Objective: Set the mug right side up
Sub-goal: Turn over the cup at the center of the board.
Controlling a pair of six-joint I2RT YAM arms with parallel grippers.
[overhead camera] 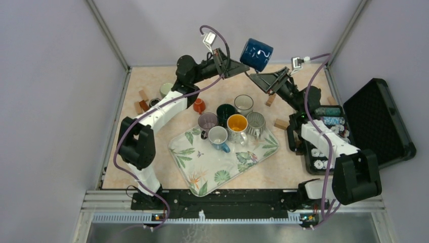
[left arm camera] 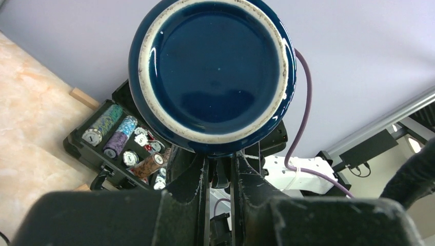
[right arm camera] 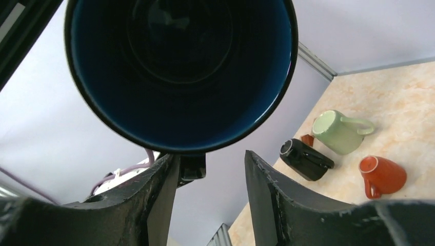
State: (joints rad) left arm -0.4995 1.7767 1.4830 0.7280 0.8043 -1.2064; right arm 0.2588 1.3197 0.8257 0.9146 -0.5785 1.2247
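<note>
One dark blue mug (overhead camera: 256, 54) hangs tilted in the air above the far side of the worktop (overhead camera: 152, 76), between both claws. Left claw (left arm camera: 219, 164) is pinched narrow below its base and holds it; the grip point is hidden. Right claw (right arm camera: 210, 161) faces the mug's mouth with its fingers apart; contact is unclear. Both wrist views cut the mug off.

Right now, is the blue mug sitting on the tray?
No, the blue mug hangs in the air, held by the left gripper, not on the tray.
</note>
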